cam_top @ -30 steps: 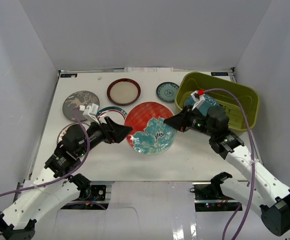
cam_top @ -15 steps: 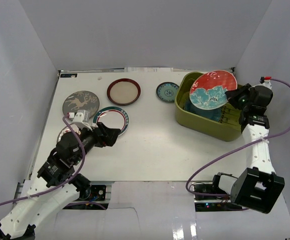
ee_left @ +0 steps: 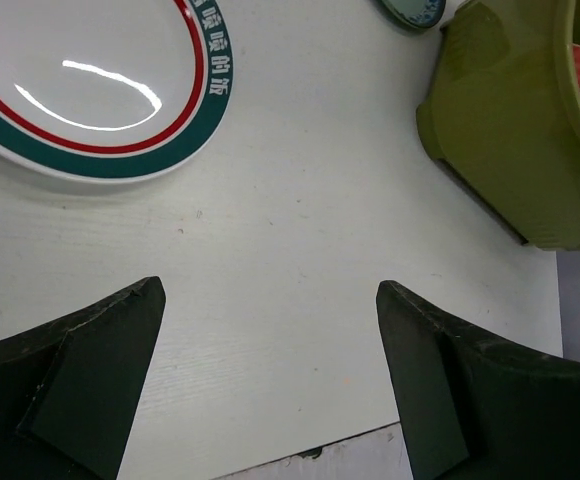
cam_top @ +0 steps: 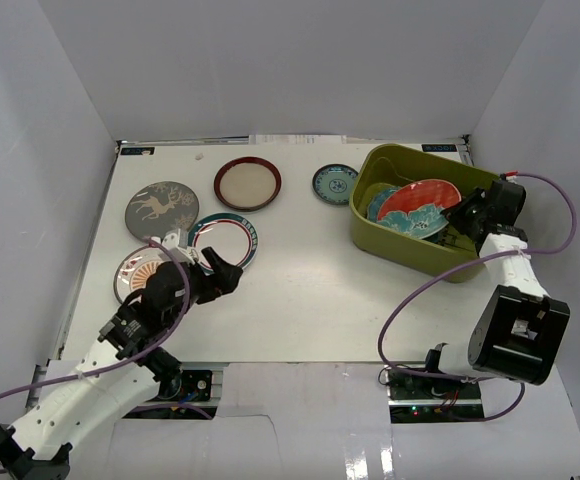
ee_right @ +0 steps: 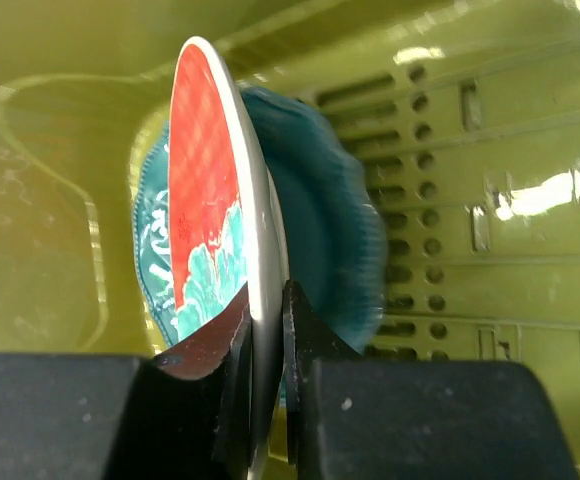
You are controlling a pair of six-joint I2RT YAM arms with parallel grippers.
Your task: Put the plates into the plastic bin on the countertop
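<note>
**A:** Where is the floral plate right now?

**B:** I am holding the red-and-teal floral plate [ee_right: 205, 200] inside the plastic bin [cam_top: 410, 250], with my right jaws clamped on its rim. It is tilting over the teal scalloped plate [ee_right: 320, 200], which is lying on the slotted bottom. I cannot tell whether the two are touching.

**A:** How are you thinking of finishing the step?

**B:** I am judging that it is best to lower the plate until it is resting on the scalloped one, and only then part the jaws. Releasing it while it is tilting risks a clatter or a chipped edge. I am also minding the bin wall close beside my fingers.

**A:** And how are your arms standing?

**B:** My right arm [cam_top: 510, 270] is reaching to the bin's right end, its wrist bending in over the rim. My left arm [cam_top: 120, 340] is hanging low over the surface [ee_left: 300, 250]. Its jaws are spread wide with nothing between them, and they are near the striped-rim plate [ee_left: 90, 130].
</note>
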